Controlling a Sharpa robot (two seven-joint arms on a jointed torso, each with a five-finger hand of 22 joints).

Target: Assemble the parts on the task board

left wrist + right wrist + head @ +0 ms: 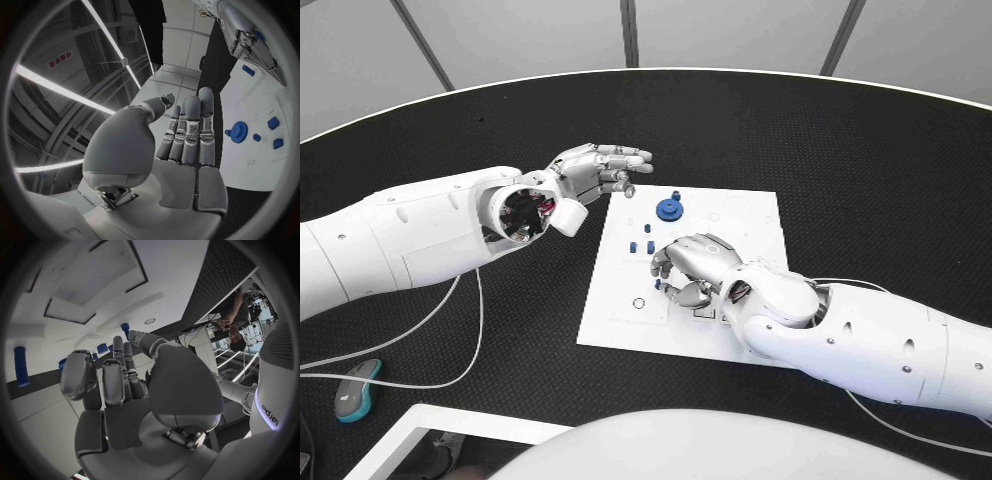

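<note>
The white task board [620, 310] lies in the middle of the black table. A blue gear [671, 208] [239, 131] stands near its far edge, with small blue parts [642, 245] [273, 123] just in front of it. My left hand [596, 172] [187, 135] hovers off the board's far left corner, fingers straight, holding nothing. My right hand [689, 268] [119, 385] is over the board's middle with its fingers bent down. A small blue part [125, 330] shows at its thumb and fingertips; I cannot tell whether it is pinched. A blue peg [21, 366] stands further off.
A white cable [459, 340] runs over the table on the left, past a teal object [358, 388] near the front edge. A white tray corner [444, 425] is at the front left. The table's curved rim [387, 112] lies behind.
</note>
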